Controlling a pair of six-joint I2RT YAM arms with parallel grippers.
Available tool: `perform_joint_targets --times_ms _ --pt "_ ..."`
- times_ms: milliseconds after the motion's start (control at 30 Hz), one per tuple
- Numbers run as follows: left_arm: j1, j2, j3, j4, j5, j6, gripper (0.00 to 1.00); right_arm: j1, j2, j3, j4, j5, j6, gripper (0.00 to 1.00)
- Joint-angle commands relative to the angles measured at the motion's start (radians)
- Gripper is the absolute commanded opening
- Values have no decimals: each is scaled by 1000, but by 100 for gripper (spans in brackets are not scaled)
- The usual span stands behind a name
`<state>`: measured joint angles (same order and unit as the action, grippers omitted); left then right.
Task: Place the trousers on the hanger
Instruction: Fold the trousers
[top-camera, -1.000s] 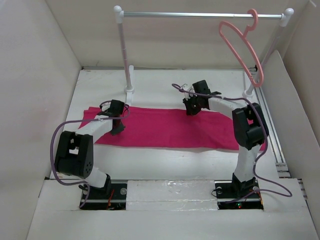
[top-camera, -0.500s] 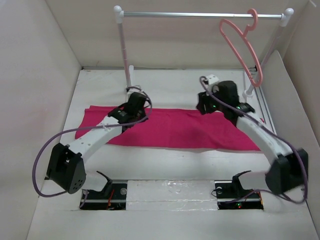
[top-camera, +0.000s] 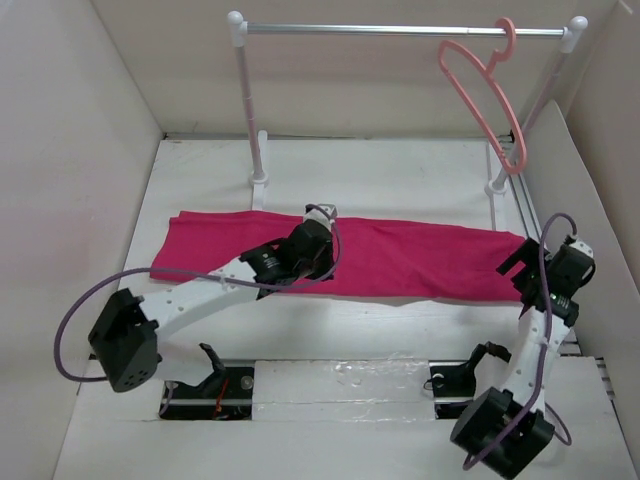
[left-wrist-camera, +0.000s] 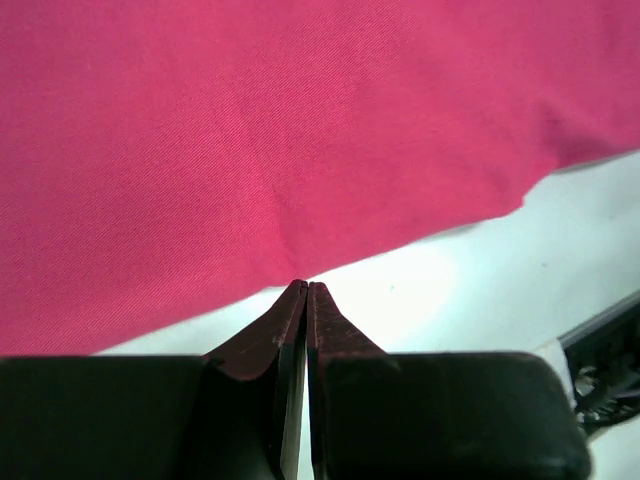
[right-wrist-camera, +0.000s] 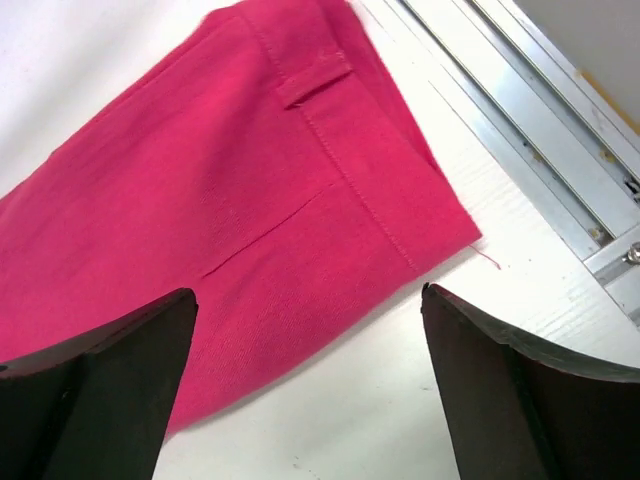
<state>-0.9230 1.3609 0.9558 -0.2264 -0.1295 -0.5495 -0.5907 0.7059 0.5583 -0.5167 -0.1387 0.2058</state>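
Trousers (top-camera: 400, 255) are lying flat on the surface (top-camera: 380, 170), stretched lengthways along the arms' side of the rail (top-camera: 400, 30) and running parallel to it. Nothing is lifted yet. The hanger (top-camera: 485, 100) is hooked over the rail's right end, dangling at a tilt, well apart from the cloth.

Left pincer (left-wrist-camera: 305, 290) is hovering above the trouser edge farthest from the rail, around mid-length. Its fingers are pressed together with the tips above the fabric's border, and no cloth is caught between them.

Right pincer (right-wrist-camera: 308, 300) is spread wide over the waist corner, below the rail's hanger end, with a belt loop (right-wrist-camera: 315, 75) just past the fingers. My read is that it's open that far to straddle the waistband, and that it's working this end because it sits closest to the hanger. Next I'd want a drop and a firm close there. The risk is pinching only the top layer.
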Motion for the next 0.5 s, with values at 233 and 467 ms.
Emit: perform_joint_targets --times_ms 233,467 --pt "12 -319 -126 26 -59 28 19 -276 207 -55 144 -195 170 100" --pt "49 -358 -150 -10 -67 43 20 -307 262 -185 320 -266 342 100"
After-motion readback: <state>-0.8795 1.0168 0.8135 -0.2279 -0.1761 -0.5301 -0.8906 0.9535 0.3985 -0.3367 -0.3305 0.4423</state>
